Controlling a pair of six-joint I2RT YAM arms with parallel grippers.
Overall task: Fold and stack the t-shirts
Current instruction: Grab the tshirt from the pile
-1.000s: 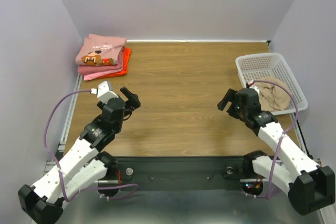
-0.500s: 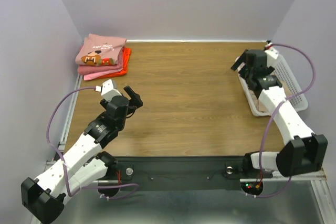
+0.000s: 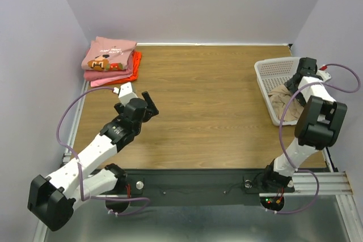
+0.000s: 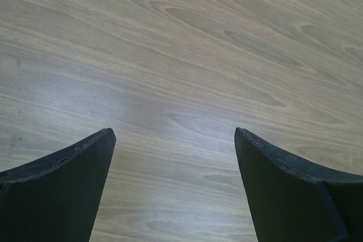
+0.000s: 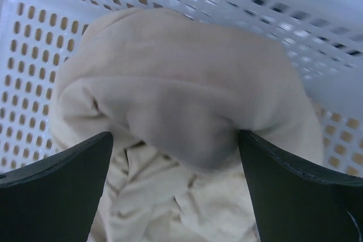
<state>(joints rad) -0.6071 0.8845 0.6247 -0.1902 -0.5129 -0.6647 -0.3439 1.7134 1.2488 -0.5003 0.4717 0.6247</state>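
Observation:
A crumpled tan t-shirt (image 3: pixel 281 97) lies in the white mesh basket (image 3: pixel 273 68) at the right; it fills the right wrist view (image 5: pixel 181 100). My right gripper (image 3: pixel 297 83) is open, its fingers (image 5: pixel 57 191) on either side of a fold of the tan shirt, just above it. At the back left three folded t-shirts are stacked: the dusty pink one with a brown-white graphic (image 3: pixel 108 54) on top, a lighter pink one (image 3: pixel 102 76) and an orange-red one (image 3: pixel 135 65) under it. My left gripper (image 3: pixel 148 106) is open and empty over bare wood (image 4: pixel 181 83).
The wooden table (image 3: pixel 204 100) lies between grey walls on three sides. The basket stands against the right wall. A metal rail (image 3: pixel 74 134) runs along the table's left edge.
My right arm swung from mid-table to the right and down into the basket over the tan shirt. My left gripper moved a little forward and right.

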